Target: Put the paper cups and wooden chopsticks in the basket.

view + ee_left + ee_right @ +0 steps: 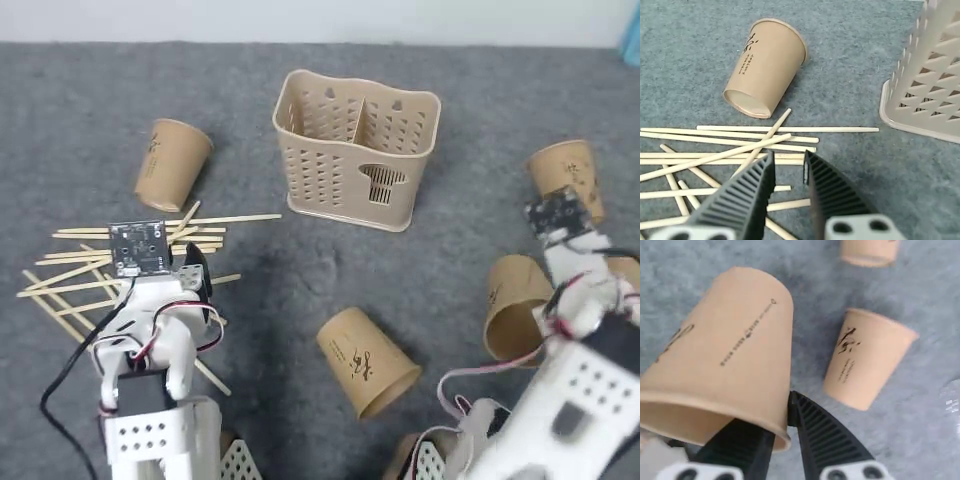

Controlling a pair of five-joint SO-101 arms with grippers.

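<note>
The beige slotted basket [355, 160] stands upright at the back centre of the grey carpet; its wall [930, 75] also shows in the left wrist view. Wooden chopsticks [120, 255] lie in a loose pile at the left. My left gripper [192, 278] hovers over that pile [730, 150], its jaws [789, 162] a narrow gap apart with nothing held. A paper cup [172, 163] [765, 67] lies on its side beyond the pile. My right gripper [548, 300] [782, 415] is shut on the rim of a paper cup [515, 305] [725, 365] at the right.
More cups lie on their sides: one at front centre [367, 362], one at far right [567, 178], one partly behind the right arm [625, 270]. Two cups [865, 357] [870, 252] lie beyond the held one. Bare carpet separates the arms and the basket.
</note>
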